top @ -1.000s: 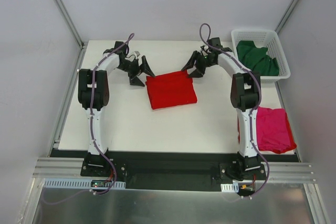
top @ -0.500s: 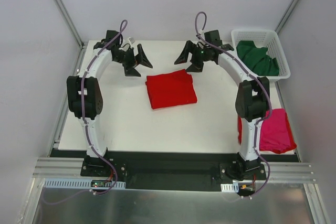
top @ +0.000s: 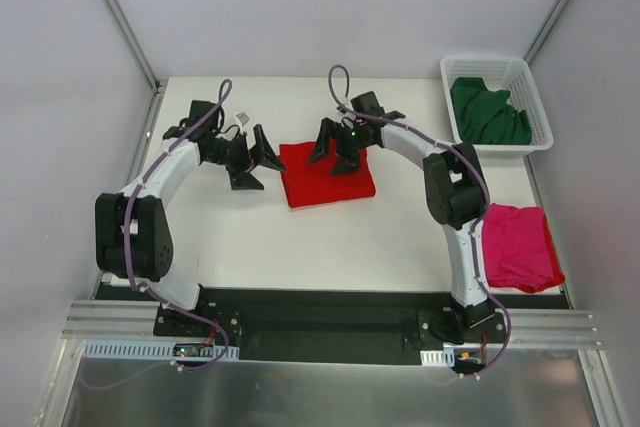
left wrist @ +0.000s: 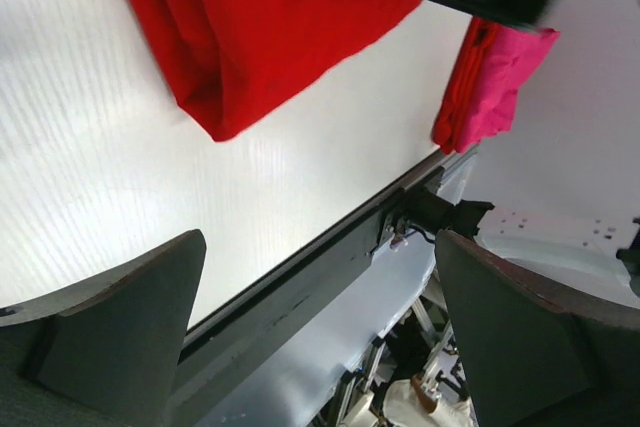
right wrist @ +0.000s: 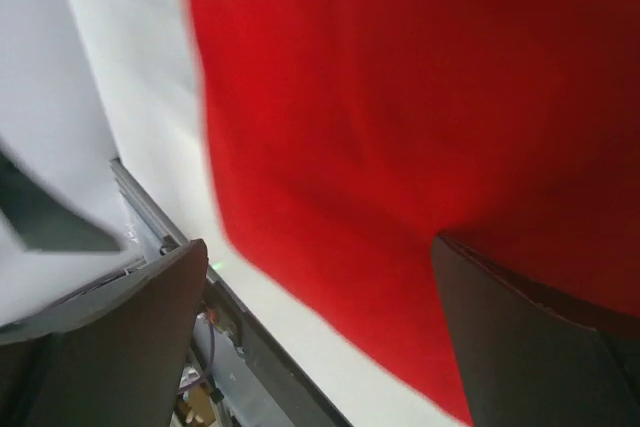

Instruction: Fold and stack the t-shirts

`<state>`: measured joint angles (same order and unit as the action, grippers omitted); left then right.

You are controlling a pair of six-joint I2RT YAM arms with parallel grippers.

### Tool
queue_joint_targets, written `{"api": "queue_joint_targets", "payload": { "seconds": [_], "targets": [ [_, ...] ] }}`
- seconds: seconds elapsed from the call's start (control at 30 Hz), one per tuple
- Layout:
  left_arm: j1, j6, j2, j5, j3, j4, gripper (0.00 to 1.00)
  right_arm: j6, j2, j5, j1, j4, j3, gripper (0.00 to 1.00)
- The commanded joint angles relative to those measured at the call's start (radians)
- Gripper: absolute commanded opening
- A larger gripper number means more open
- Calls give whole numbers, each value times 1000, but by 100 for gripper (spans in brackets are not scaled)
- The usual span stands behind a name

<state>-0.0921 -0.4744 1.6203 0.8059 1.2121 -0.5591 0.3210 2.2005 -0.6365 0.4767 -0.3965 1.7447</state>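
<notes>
1. The white table (top: pixel 300 237) carries the work. One shirt lies near its middle and another at its near right corner.
2. The red t-shirt (top: pixel 325 175) is soft, light and limp. It will sag and unfold if lifted by one point, so it is best taken at two corners or along a folded edge, one gripper on each side. It is a bright, plain red, folded into a neat, nearly square packet whose layered edges show in the left wrist view.
3. The magenta-pink t-shirt (top: pixel 520 247) is folded flat, partly behind the right arm. It is the same floppy cotton and looks like the likely base for a stack.
4. The dark green t-shirt (top: pixel 488 112) is crumpled in the white basket (top: pixel 483 58) at the far right. It would need to be pulled out by a loose ridge and spread before folding.
5. The right gripper (top: pixel 334 155) is over the middle of the red shirt with its jaws wide apart and holding nothing. The blurred wrist view leaves it unclear whether it touches the cloth.
6. The left gripper (top: pixel 258 159) is just beside the red shirt's left edge, with its jaws spread and empty.
</notes>
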Motion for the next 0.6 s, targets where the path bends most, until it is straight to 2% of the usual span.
{"api": "queue_joint_targets", "payload": {
  "seconds": [0.0,0.1,0.27,0.4,0.57],
  "targets": [
    [-3,-58,-158,44,-71,79,99,-40,70,-17,7,-4,-34,96],
    [-3,-66,-200,58,-89,77,99,-40,64,-25,0,-37,7,96],
    [-3,-75,-227,65,-100,79,99,-39,34,-35,-3,-156,255,96],
    [-3,-75,-249,68,-124,79,99,71,22,-83,13,-49,178,96],
    [-3,-75,-292,61,-192,79,99,131,33,-140,79,86,27,96]
  ]
}}
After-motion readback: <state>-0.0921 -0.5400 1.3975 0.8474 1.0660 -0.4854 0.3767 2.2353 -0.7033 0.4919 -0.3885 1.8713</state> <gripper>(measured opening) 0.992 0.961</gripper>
